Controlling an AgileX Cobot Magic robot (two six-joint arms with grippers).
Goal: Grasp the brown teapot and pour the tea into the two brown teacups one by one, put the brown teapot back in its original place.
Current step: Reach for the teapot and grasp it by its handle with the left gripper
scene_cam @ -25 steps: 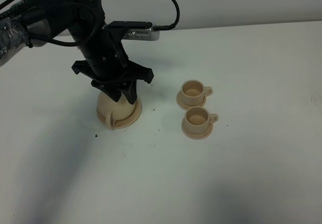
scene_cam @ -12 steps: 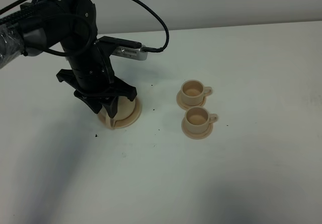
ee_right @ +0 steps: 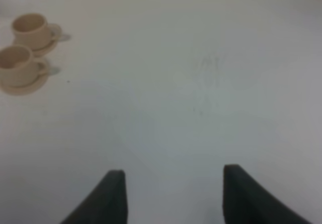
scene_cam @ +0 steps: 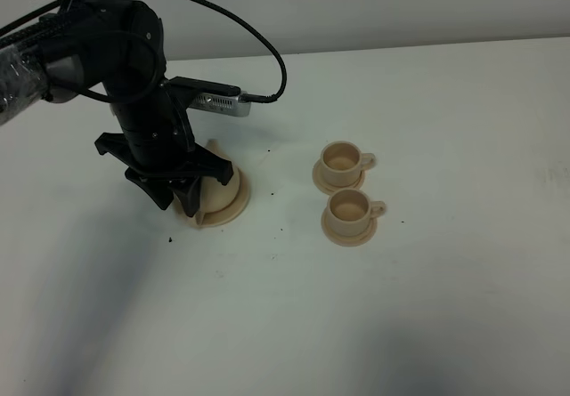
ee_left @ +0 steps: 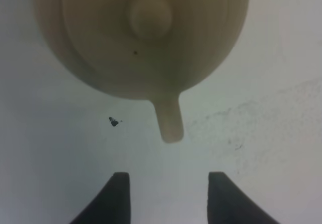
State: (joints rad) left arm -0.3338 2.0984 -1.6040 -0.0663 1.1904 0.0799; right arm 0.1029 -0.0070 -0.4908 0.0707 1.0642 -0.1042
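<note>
Brown teapot (ee_left: 100, 43): standing on the table (scene_cam: 445, 307) at the left, well apart from far teacup (scene_cam: 341, 159) and near teacup (scene_cam: 348, 206) on their small saucers. Mostly hidden under the left arm in the high view. Looking straight down from the left wrist: lid knob (ee_left: 150, 13) on top, handle (ee_left: 170, 121) edge-on, pointing toward the left gripper (ee_left: 168, 199). Part open there, holding nothing, stopping short of the handle with no contact. Same for the right gripper (ee_right: 173, 199): part open, empty, over bare table off to one side of the cups.

Handling guess: looks like matte ceramic, so rigid, brittle, not very slick, fairly heavy if full. Probably a loose lid; may slide off at steep tilt. Best to pinch the handle across its flat sides, close to the body, to limit swing. Skip the round belly: too wide, likely to slip.
</note>
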